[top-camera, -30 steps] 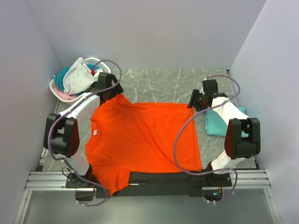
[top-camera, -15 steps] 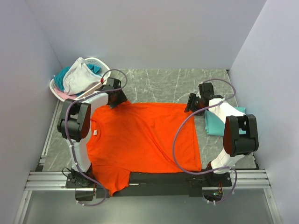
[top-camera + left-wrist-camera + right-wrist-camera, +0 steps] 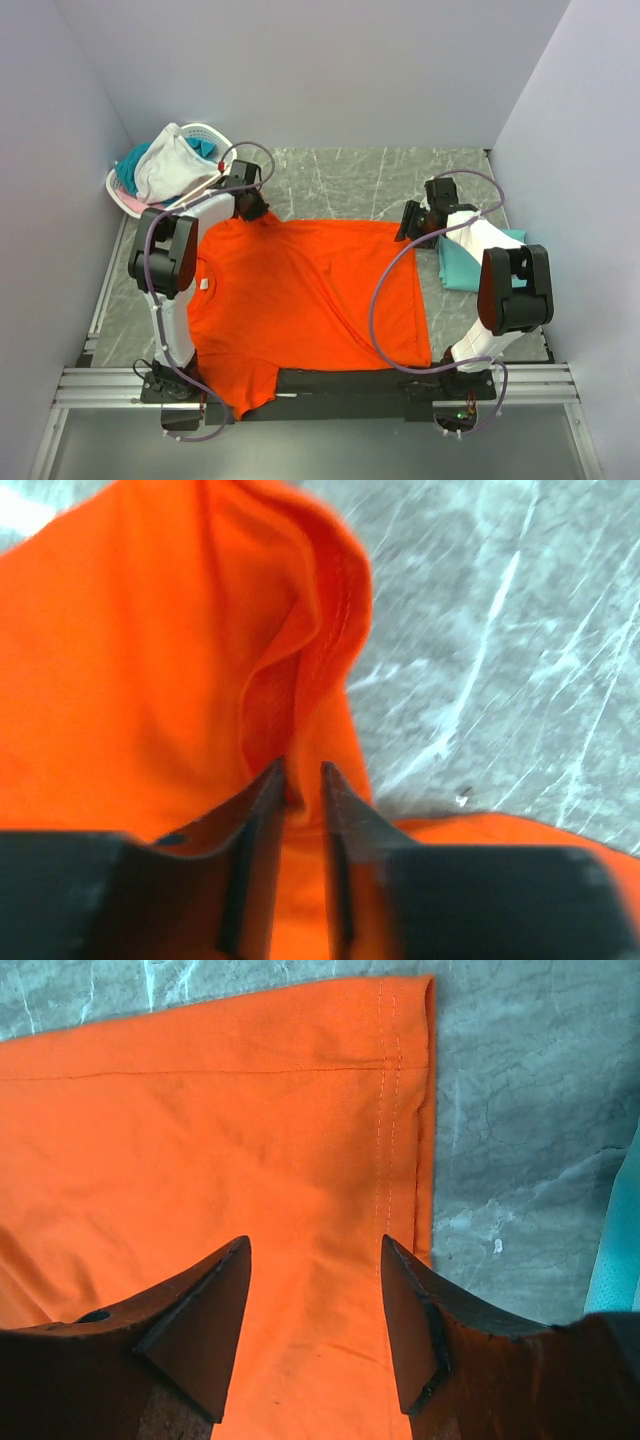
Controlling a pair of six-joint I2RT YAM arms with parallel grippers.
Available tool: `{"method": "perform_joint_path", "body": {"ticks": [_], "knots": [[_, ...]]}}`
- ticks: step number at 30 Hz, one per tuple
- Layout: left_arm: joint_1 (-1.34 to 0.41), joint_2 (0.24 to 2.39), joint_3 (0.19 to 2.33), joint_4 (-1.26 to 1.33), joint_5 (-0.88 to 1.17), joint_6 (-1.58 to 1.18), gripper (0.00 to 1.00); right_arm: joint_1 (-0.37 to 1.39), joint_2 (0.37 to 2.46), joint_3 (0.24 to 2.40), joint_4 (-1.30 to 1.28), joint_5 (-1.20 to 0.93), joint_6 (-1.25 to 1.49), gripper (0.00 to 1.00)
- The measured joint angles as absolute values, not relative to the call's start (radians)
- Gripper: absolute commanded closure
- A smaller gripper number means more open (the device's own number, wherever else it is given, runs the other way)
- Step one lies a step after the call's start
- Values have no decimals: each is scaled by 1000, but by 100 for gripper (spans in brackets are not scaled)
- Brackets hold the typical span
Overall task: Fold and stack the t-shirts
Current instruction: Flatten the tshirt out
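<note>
A large bright orange t-shirt (image 3: 310, 290) lies spread flat on the grey marbled table (image 3: 350, 180), collar to the left. My left gripper (image 3: 256, 210) is at its far left sleeve. In the left wrist view the jaws (image 3: 302, 772) are pinched together on a raised fold of the orange cloth (image 3: 300, 660). My right gripper (image 3: 410, 228) hovers over the shirt's far right hem corner (image 3: 400, 1070). Its jaws stand open (image 3: 315, 1245) with nothing between them. A folded teal t-shirt (image 3: 462, 262) lies at the right, partly under the right arm.
A white perforated basket (image 3: 205, 133) stands at the back left, holding white (image 3: 165, 165), teal and pink garments. Grey walls close in on both sides and behind. The shirt's near edge hangs over the black front rail (image 3: 340, 380).
My left gripper has settled on the far left sleeve and closed on a fold of orange cloth. The left arm's elbow swung inward. The right arm has barely moved.
</note>
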State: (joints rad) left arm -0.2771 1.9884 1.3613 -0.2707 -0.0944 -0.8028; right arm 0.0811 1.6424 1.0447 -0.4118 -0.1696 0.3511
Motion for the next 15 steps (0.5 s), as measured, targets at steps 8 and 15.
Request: {"method": "perform_joint_path", "body": {"ticks": [8,15], "knots": [[-277,2101,1469,-267,-75,-786,99,83,1642,1045,-412,-167,351,39],[-277,2114,1529,-252,-56,-769,99,83,1642,1045,-412,-165,351,40]]}}
